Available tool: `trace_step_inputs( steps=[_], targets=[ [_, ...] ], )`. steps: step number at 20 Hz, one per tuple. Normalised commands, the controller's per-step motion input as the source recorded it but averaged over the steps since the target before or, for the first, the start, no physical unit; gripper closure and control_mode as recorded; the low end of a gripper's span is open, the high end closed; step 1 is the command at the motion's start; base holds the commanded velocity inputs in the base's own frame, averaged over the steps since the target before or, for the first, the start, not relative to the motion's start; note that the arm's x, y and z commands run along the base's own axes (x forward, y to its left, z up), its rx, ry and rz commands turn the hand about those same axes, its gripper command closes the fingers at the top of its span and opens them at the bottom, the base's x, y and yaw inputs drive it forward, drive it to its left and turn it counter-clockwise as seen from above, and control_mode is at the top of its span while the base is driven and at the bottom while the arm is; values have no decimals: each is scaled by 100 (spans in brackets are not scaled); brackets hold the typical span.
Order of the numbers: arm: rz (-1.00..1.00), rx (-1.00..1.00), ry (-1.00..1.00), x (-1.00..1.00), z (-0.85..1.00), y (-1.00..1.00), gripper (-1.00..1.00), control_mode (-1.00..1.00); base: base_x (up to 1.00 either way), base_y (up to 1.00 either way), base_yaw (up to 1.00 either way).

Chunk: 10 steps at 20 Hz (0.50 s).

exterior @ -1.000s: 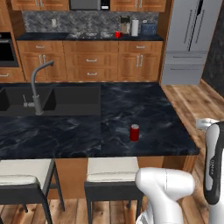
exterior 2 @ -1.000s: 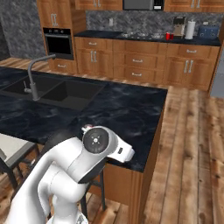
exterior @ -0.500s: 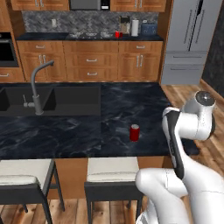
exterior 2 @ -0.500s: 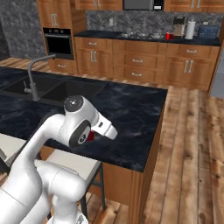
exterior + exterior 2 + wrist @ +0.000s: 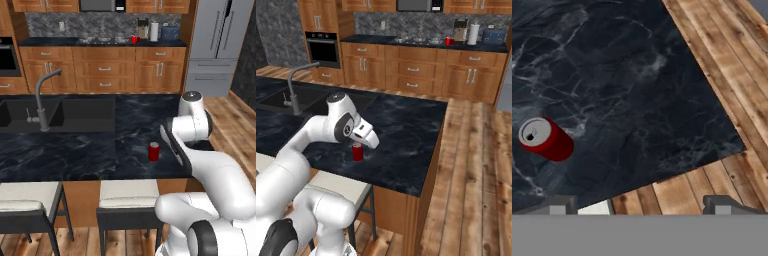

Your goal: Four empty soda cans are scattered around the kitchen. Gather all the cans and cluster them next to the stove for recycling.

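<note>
Island counter [image 5: 90, 150] carries the nearest soda can [image 5: 154, 151], standing upright near the front edge, closer to the right corner than the sink end. Another red can [image 5: 134, 39] sits way back on the far counter [image 5: 165, 43] right beside the stove [image 5: 102, 40]. Being empty, the near can is probably featherlight, thin-walled and a bit slick, so it would dent or tip easily; best bet is a gentle pinch across the red body around mid-height, not the silvery top. The gripper [image 5: 639, 206] hangs above the counter with jaws spread wide, holding and touching nothing, can off to its side.
</note>
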Motion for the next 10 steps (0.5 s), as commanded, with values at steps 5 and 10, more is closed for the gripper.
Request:
trace_step_inputs(
  steps=[5, 10],
  targets=[
    [0, -1, 2, 10, -5, 11, -100, -100, 0, 0, 0],
    [0, 0, 0, 34, -18, 52, -100, -100, 0, 0, 0]
  ],
)
